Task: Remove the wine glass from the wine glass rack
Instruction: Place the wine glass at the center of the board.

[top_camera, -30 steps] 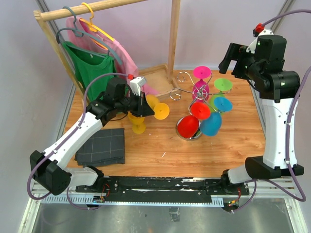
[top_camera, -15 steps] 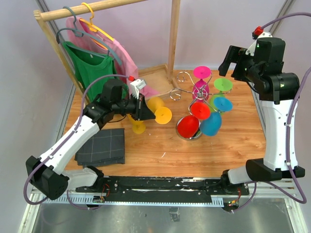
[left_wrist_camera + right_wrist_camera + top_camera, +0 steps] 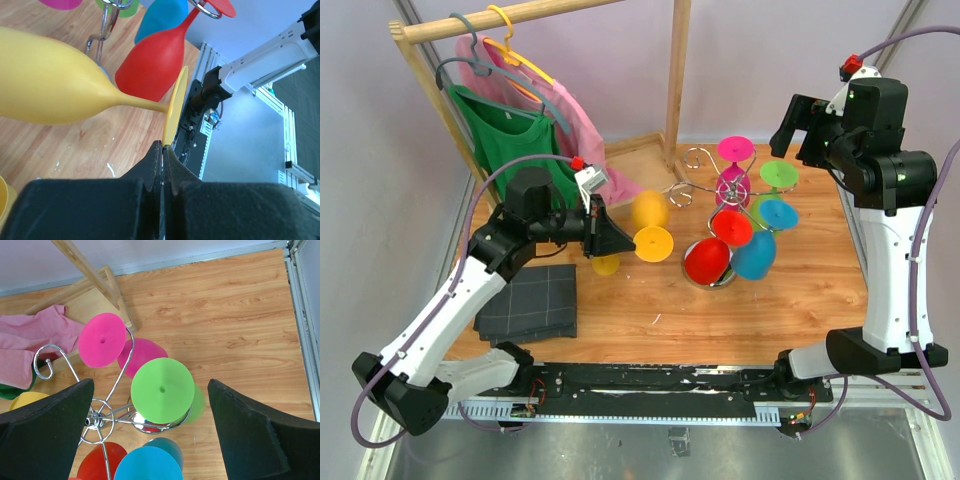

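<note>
The chrome wine glass rack (image 3: 703, 158) stands right of centre on its round mirrored base (image 3: 716, 281). Pink (image 3: 736, 150), green (image 3: 779, 176), blue (image 3: 775, 213) and red (image 3: 732, 228) glasses hang on it. My left gripper (image 3: 618, 240) is shut on the foot rim of a yellow wine glass (image 3: 651, 210), held in the air left of the rack, clear of its hooks. The left wrist view shows the jaws (image 3: 163, 147) pinching the foot edge, the yellow glass (image 3: 50, 85) lying sideways. My right gripper (image 3: 808, 125) is open and empty, high above the green glass (image 3: 162, 390).
A second yellow glass (image 3: 606, 264) stands on the table under my left gripper. A wooden clothes rack (image 3: 676, 70) with green (image 3: 505, 135) and pink (image 3: 575, 115) garments stands at the back left. A dark folded cloth (image 3: 528, 300) lies front left.
My left arm has risen and turned its wrist. The yellow glass in it has swung round and shifted slightly right. The right arm has barely moved.
</note>
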Controlling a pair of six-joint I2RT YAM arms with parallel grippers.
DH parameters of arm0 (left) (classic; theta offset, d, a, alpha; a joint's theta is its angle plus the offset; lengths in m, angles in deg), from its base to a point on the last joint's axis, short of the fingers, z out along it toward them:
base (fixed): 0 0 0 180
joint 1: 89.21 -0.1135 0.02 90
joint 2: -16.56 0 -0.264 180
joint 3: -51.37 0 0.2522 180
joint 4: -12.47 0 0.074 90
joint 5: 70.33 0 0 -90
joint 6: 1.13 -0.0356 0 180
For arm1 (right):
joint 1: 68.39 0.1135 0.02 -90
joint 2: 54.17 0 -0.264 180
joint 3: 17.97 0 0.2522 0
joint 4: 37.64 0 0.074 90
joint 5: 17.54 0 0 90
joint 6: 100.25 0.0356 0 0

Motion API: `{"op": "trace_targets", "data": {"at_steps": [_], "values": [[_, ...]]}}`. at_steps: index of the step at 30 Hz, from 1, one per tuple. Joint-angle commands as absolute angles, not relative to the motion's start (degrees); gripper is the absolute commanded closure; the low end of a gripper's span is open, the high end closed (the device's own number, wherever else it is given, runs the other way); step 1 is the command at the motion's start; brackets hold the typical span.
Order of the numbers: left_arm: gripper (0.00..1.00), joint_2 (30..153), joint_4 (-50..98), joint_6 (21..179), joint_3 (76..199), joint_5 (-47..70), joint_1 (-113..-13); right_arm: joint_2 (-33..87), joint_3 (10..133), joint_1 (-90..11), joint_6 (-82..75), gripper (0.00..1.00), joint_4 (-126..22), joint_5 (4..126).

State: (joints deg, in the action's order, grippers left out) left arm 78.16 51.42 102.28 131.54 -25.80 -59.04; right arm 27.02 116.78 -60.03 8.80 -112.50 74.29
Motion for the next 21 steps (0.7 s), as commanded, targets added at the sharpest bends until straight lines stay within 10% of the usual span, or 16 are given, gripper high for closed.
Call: {"op": "trace_targets", "data": {"at_steps": [1,21], "values": [[1.00,76.0,51.1,99.6,133.0,-28.4,-59.2,26.0,116.4,-59.0,7.9,0.01,-111.2,75.1],[1.00,68.4,46.8,74.3,134.1,-30.7,-58.8,32.2,124.3,-59.1,3.3,0.01,-110.0,64.3]]}}
